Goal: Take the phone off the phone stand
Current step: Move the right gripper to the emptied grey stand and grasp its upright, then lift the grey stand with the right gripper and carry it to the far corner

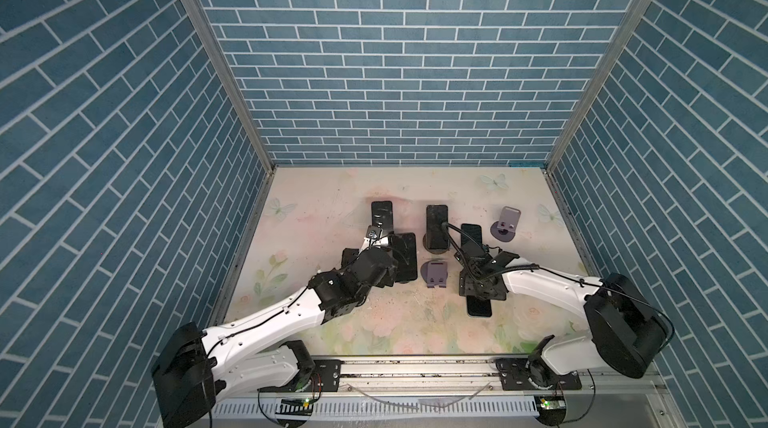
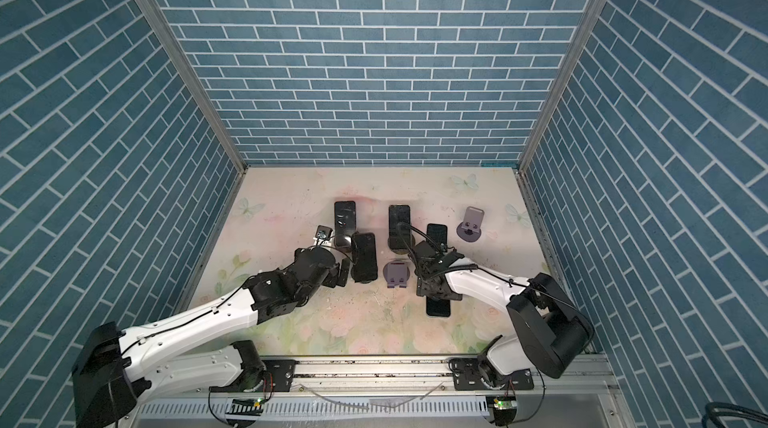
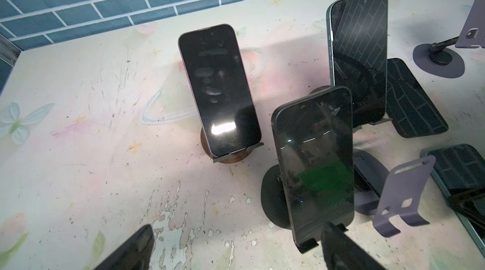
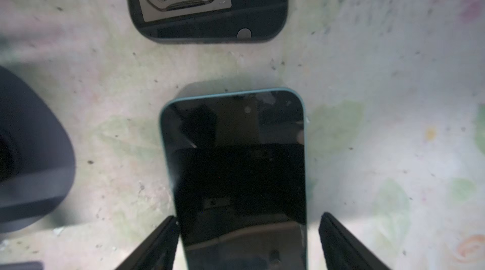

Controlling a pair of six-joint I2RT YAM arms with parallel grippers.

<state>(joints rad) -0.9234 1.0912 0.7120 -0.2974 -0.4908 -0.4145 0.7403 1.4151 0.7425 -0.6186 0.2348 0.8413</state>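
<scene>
A teal-edged phone point(image 4: 233, 137) lies flat, screen up, on the floral table point(image 1: 332, 322), in front of my right arm in both top views point(image 1: 478, 309). My right gripper point(image 4: 248, 229) straddles its middle, open: one finger touches the phone's edge, the other stands off with a gap. An empty purple phone stand point(image 1: 434, 274) sits just left of it. My left gripper point(image 3: 236, 250) is wide open and empty, one fingertip in front of the lower edge of a dark phone point(image 3: 315, 155) leaning on a black stand.
Two more phones stand on stands further back point(image 1: 381, 216) point(image 1: 437, 226). Another phone point(image 1: 471, 232) lies flat behind my right wrist. A second empty purple stand point(image 1: 505, 224) is at the back right. Blue brick walls close three sides.
</scene>
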